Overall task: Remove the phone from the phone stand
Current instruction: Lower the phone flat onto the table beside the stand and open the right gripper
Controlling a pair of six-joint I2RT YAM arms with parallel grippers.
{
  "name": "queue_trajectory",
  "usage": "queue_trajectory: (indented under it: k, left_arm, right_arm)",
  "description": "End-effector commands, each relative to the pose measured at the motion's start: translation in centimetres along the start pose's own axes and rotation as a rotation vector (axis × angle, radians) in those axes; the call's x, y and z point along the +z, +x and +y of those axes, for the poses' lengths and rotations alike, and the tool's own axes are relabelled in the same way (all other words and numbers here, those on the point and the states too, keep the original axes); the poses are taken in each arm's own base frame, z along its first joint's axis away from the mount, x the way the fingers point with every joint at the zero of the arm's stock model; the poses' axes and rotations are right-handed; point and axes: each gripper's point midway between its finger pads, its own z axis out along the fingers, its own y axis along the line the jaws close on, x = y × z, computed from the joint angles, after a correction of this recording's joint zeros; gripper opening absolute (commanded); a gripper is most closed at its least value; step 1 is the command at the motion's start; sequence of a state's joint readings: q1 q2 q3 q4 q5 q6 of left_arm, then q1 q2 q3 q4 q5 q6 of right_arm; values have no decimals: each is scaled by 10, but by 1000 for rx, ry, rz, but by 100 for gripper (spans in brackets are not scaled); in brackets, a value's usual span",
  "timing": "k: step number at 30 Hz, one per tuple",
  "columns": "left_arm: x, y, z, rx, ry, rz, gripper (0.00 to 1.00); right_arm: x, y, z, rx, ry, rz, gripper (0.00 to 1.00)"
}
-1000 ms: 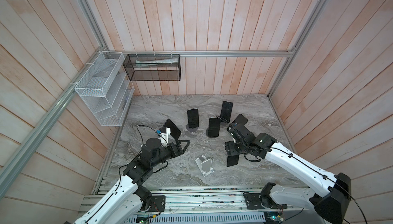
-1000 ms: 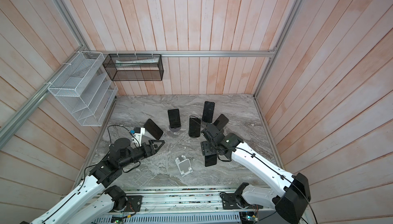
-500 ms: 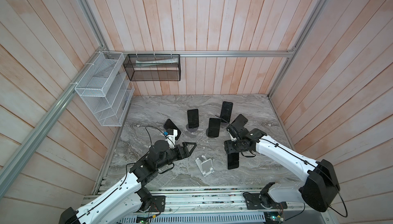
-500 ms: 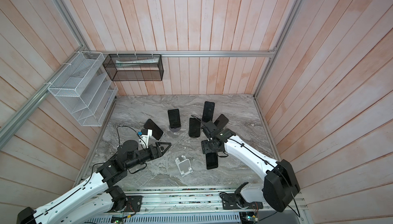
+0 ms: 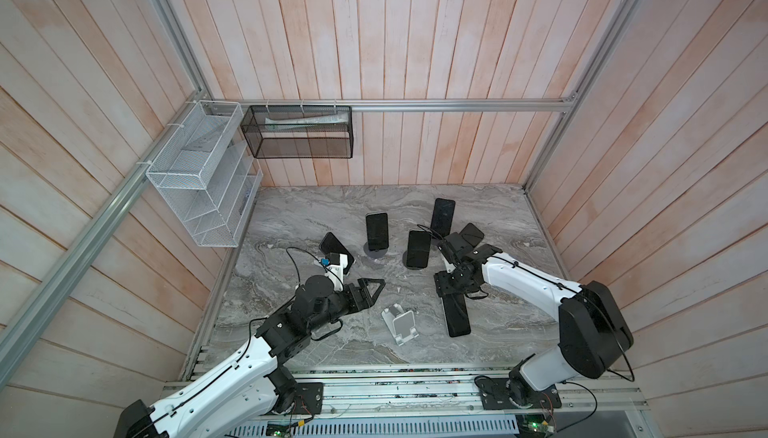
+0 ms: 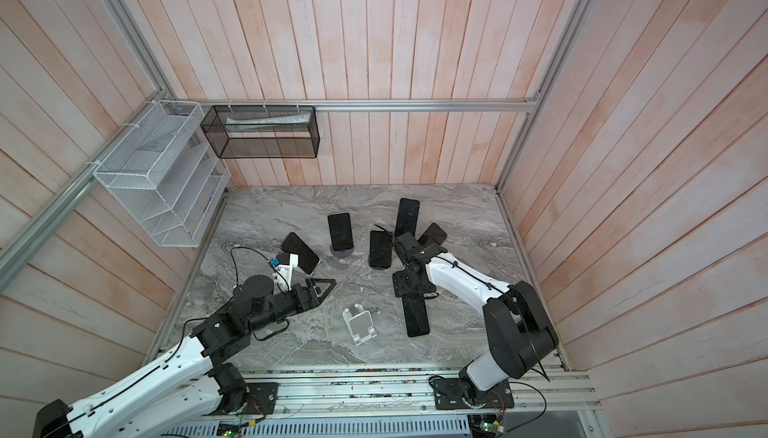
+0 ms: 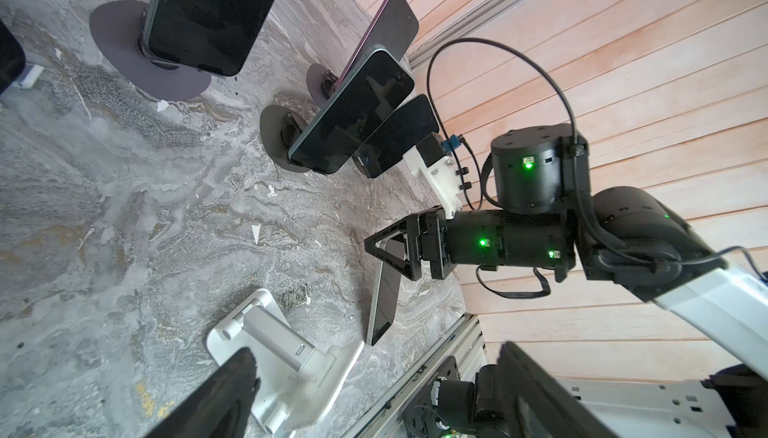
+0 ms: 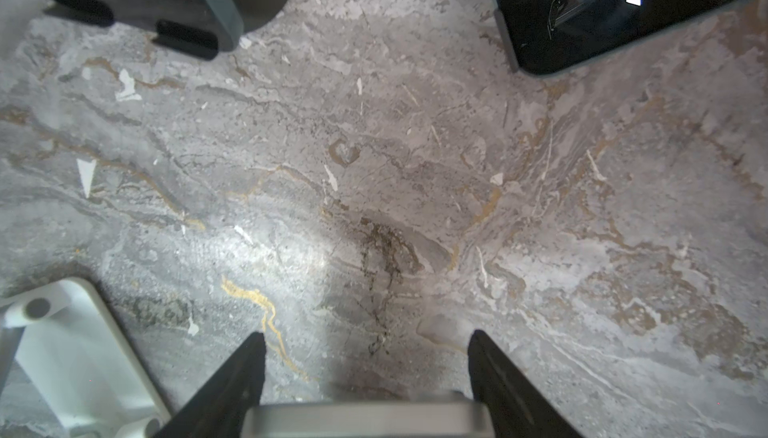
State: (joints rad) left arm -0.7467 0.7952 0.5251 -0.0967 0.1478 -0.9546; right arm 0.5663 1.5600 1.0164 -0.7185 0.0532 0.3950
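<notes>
Honestly, right gripper (image 5: 449, 295) is clamped on the slim black phone (image 5: 457, 317), left gripper (image 5: 374, 290) gapes empty; I'd lay it flat, clear of the white plastic stand (image 5: 401, 323), before releasing.

The grey veined stone-look desk (image 7: 124, 207) is smooth with a dull sheen. The slim black phone (image 7: 384, 294) shows a glossy glass face; the white folding stand (image 7: 282, 344) looks smooth matt plastic.

Left gripper (image 5: 373, 292), jaws spread wide and empty, hovers just left of the white folding plastic phone stand (image 5: 400, 324). Right gripper (image 5: 451, 295), on the stand's right, clamps one end of a dark slab phone (image 5: 457, 318).
</notes>
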Motion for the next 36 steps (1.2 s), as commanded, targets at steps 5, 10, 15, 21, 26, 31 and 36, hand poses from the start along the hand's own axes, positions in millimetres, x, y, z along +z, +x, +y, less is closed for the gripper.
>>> queue_trajectory:
  k: [5, 10, 15, 21, 26, 31, 36]
  left_arm:
    - [0, -1, -1, -11, 16, -19, 92]
    - [1, -1, -1, -20, 14, -18, 92]
    - [3, -5, -8, 6, 9, -2, 92]
    - [5, -5, -8, 14, -26, 21, 92]
    - [2, -3, 1, -25, -39, 1, 93]
    - [-5, -5, 8, -64, -39, -43, 93]
    - [-12, -10, 7, -12, -73, -51, 93]
  right_arm:
    - [15, -28, -2, 71, 21, -81, 62]
    - [27, -26, -1, 141, 17, -67, 64]
    - [40, -19, -8, 214, 49, -64, 65]
    - [48, -10, -13, 295, 57, -74, 65]
    - [54, -4, -12, 316, 52, -78, 68]
    - [57, -7, -16, 279, 96, -57, 72]
    - [59, -7, -9, 276, 72, -52, 76]
